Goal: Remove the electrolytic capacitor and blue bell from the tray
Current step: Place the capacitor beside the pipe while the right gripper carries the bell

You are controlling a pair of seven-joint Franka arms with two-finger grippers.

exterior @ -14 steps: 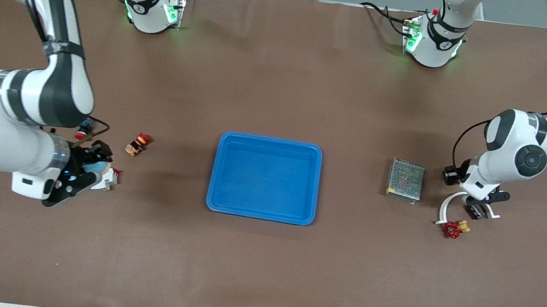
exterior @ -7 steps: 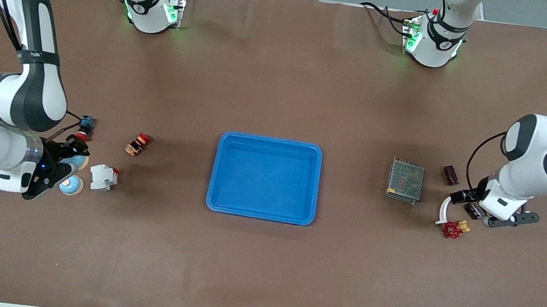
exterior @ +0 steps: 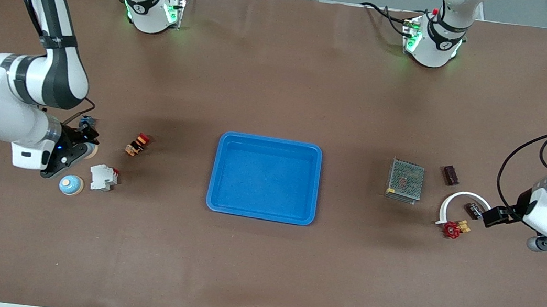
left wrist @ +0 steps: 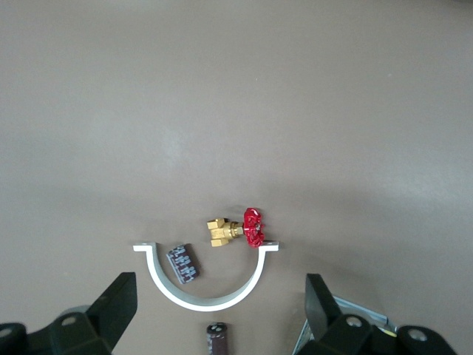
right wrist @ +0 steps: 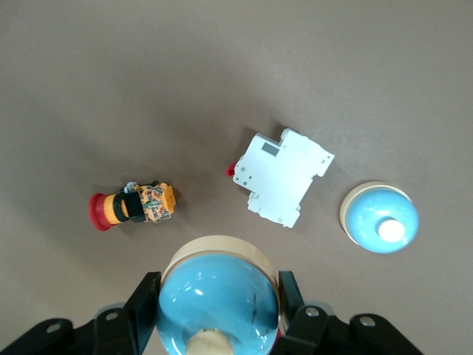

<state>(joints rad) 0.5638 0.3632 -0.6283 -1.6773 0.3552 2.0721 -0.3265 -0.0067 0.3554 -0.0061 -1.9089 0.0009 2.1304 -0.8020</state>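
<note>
A blue bell [right wrist: 219, 299] was held between the fingers of the right gripper [right wrist: 218, 310], above the surface and well clear of the empty tray [exterior: 259, 214]. Its smooth, rigid dome seemed slippery, so the base rim seemed the safer hold. The left gripper [left wrist: 220, 307] stood wide over the capacitor [left wrist: 216, 338].

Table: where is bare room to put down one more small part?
Bare: the strip between the tray and the metal box, and the wide band nearer the camera than the tray. Crowded: around the white breaker and around the white half-ring.
</note>
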